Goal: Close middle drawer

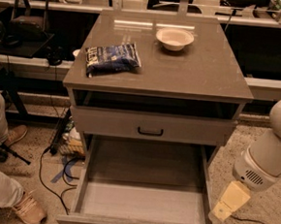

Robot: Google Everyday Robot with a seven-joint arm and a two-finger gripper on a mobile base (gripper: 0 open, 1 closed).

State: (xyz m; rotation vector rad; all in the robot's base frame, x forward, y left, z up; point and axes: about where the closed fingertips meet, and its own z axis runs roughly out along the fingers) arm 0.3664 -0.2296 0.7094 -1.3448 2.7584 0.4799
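Note:
The middle drawer [143, 201] is pulled far out from the grey wood-grain cabinet [159, 71]. It is a wide shallow tray and it holds nothing. Its front runs along the bottom edge of the view, and its handle is hidden. Above it, the top drawer front [150, 126] with a small black handle is pushed in. My gripper [226, 207], a cream-coloured piece at the end of the white arm [273, 149], hangs just outside the open drawer's right side, near its front right corner.
On the cabinet top lie a blue snack bag [113, 58] and a white bowl [174, 38]. A person's legs and shoes [8, 191] are at the left on the floor, with cables [58, 170] beside the cabinet. Desks stand behind.

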